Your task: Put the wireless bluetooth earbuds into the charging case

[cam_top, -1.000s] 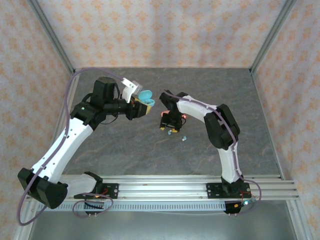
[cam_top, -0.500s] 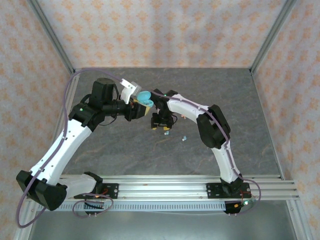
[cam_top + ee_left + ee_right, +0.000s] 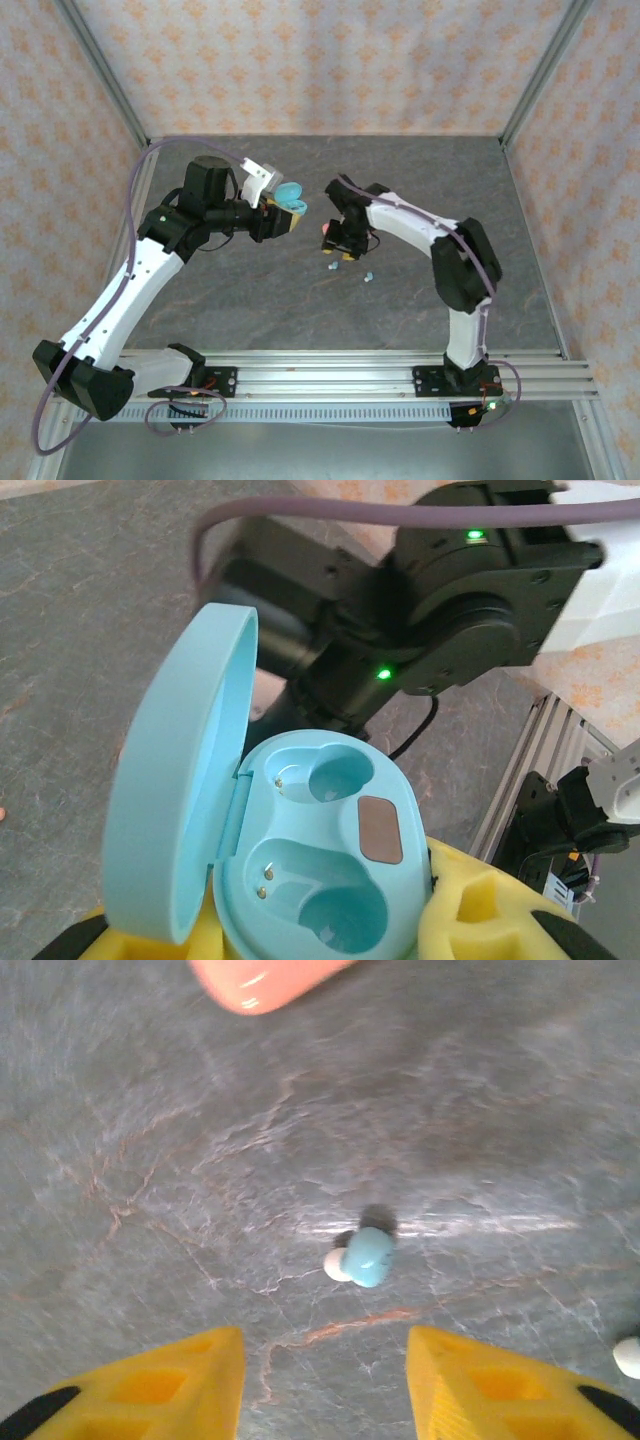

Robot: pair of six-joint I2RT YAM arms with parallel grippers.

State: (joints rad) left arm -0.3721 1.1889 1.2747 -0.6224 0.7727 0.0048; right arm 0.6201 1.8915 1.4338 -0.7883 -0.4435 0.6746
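Left pincer (image 3: 283, 218), arm raised and elbow bent, clamps the open teal charging case (image 3: 320, 870); right pincer (image 3: 325, 1380) points down, spread above a teal earbud (image 3: 366, 1257) on the table (image 3: 150, 1160).

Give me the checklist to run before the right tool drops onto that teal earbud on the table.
1. Lid of the charging case open: ok.
2. Both sockets in the case empty: ok.
3. Hold of the left tool on the case, yellow pads either side: ok.
4. Opening of the right tool, wide enough for the pick: ok.
5. Position of the teal earbud, lying on the table in line with the gap between the right tool's fingers: ok.
6. Which socket this earbud fits: cannot tell.
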